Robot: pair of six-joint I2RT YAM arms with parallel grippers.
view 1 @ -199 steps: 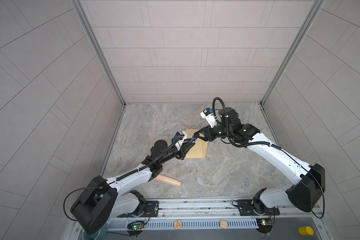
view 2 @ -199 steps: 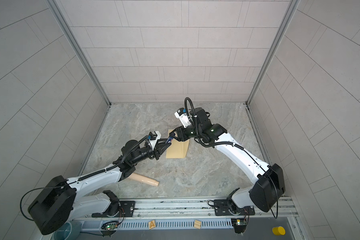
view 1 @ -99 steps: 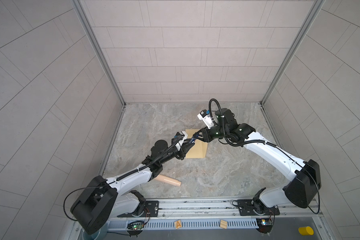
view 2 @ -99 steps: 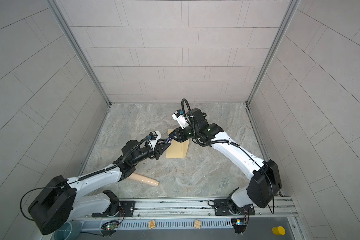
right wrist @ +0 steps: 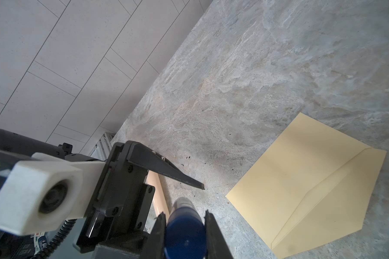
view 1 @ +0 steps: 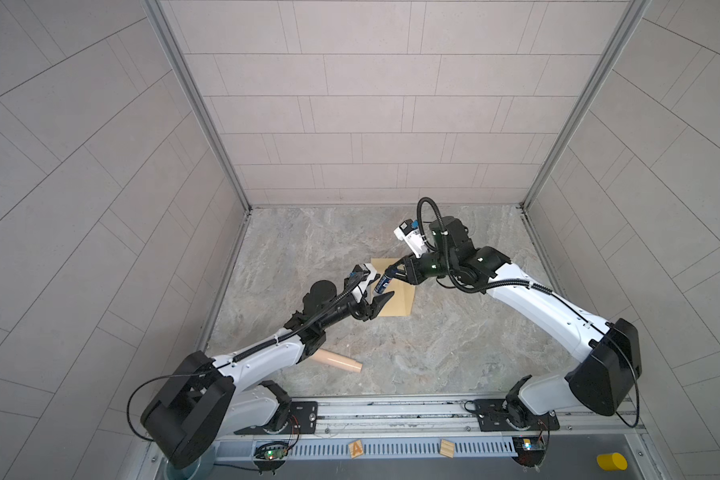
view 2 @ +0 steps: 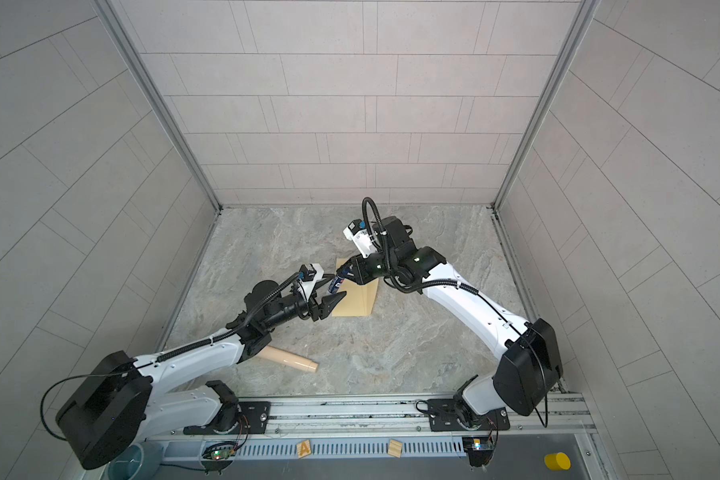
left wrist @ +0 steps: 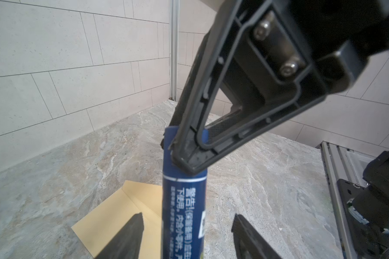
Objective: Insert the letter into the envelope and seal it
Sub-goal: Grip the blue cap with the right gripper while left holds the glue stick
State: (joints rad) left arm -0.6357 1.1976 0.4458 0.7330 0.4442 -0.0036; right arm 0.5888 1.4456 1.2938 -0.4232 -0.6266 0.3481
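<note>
A dark blue tube, lettered in white Chinese beginning "警告", is clamped by the right gripper. The left gripper is spread wide on either side of it, not touching. The envelope is seen flat on the marble table beneath.

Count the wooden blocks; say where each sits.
2. The block marked A and the plain block right of it rest on the slotted strip at the front. Others may be hidden.
</note>
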